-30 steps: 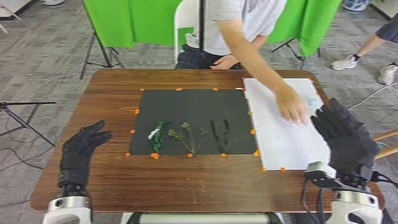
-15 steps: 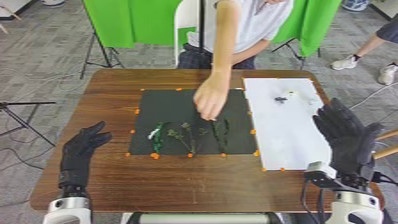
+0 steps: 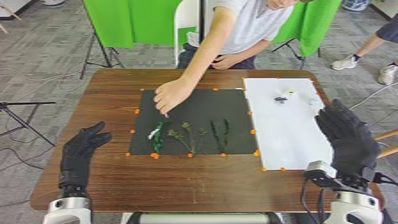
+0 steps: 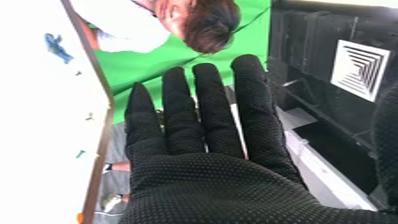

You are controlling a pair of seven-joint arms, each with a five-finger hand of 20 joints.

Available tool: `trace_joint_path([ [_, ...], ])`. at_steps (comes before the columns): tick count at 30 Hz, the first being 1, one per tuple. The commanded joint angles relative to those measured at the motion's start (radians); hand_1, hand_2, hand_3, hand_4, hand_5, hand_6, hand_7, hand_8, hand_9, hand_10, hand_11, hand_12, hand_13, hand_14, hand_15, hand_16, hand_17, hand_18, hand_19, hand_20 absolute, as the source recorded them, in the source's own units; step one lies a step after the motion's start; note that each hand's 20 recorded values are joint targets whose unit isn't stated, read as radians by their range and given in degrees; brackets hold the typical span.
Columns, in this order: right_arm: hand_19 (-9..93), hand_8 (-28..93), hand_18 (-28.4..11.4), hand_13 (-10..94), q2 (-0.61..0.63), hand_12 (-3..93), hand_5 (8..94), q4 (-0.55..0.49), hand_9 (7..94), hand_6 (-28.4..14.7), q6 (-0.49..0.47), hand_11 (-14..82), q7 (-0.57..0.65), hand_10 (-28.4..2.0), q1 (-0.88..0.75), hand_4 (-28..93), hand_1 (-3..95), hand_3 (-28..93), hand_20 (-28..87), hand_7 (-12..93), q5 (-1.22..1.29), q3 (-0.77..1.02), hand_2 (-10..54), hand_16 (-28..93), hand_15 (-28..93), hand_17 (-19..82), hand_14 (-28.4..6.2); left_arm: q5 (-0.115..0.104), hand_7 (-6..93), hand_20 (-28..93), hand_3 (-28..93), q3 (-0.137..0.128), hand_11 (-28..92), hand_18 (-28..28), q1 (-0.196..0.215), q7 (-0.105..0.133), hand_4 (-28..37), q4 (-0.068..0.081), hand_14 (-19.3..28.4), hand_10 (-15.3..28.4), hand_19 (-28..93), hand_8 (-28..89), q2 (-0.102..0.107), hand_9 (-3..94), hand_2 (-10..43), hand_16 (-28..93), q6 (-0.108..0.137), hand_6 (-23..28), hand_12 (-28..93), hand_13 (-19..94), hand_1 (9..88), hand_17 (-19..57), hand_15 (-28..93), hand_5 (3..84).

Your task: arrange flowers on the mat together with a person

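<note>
While a person's hand [image 3: 174,95] hovers over the far left part of the black mat [image 3: 218,102], in the head view a white-and-green stem [image 3: 157,137], a leafy sprig [image 3: 188,137] and two dark stems [image 3: 226,132] lie side by side along its near half. Right of the mat, a white sheet [image 3: 293,135] bears a dark flower head [image 3: 281,100] and a pale one [image 3: 290,92]. The left hand [image 3: 82,145], left of the mat, is loosely open and empty; the right hand [image 3: 348,132] is well to its right. In the right wrist view, the right hand [image 4: 213,185] has straight, slightly spread fingers, holding nothing.
</note>
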Motion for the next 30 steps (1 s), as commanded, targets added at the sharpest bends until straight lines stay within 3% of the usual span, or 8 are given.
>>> trace_joint_path([
  [1, 1, -10, -14.2, 34, 0.001, 11.7, 46.5, -0.015, 43.3, 0.1, 0.011, 4.9, -0.021, -13.8, -0.028, -21, 9.0, 75, 28, 14, 0.000, -0.013, -3.9, 11, 11, 20, -13.0, 0.002, 14.0, 19, 64, 0.001, 22, 12.9, 0.015, -0.012, -28.3, -0.003, 19.0, 16.0, 13, -7, -0.008, 53.7, 10.8, -2, 0.000, 4.0, 13, 42, 18.0, 10.1, 23, 50.4],
  [12, 2, -10, -14.3, 34, 0.008, 12.5, 46.4, -0.023, 43.3, -0.1, 0.047, 5.1, -0.043, -14.1, -0.050, -22, 9.6, 74, 28, 14, -0.020, -0.029, -8.8, 12, 12, 20, -12.7, 0.002, 14.0, 18, 64, -0.002, 22, 12.8, 0.016, -0.013, -28.3, -0.004, 18.9, 15.9, 13, -7, -0.008, 53.8, 10.7, -2, 0.003, 4.0, 13, 42, 17.9, 10.1, 23, 50.4],
  [23, 8, -11, -13.6, 37, 0.039, 14.6, 46.5, -0.023, 45.3, -0.5, 0.074, 5.6, -0.056, -14.5, -0.054, -22, 12.3, 76, 33, 15, 0.002, -0.043, -9.5, 14, 13, 23, -12.4, 0.002, 13.9, 19, 64, -0.003, 22, 12.8, 0.014, -0.009, -28.3, -0.003, 18.9, 16.0, 13, -7, -0.004, 53.7, 10.8, -2, 0.002, 4.0, 13, 42, 18.2, 10.1, 23, 50.5],
  [30, 11, -11, -14.0, 39, 0.134, 15.1, 46.7, -0.023, 45.6, -0.8, 0.150, 5.6, -0.099, -14.7, -0.066, -23, 13.6, 75, 34, 15, 0.069, -0.083, -9.5, 14, 13, 24, -12.9, 0.002, 14.0, 18, 64, -0.005, 22, 12.8, 0.018, -0.006, -28.3, -0.005, 18.9, 16.0, 13, -7, -0.003, 53.7, 10.8, -2, 0.004, 4.0, 13, 42, 18.1, 10.1, 23, 50.4],
])
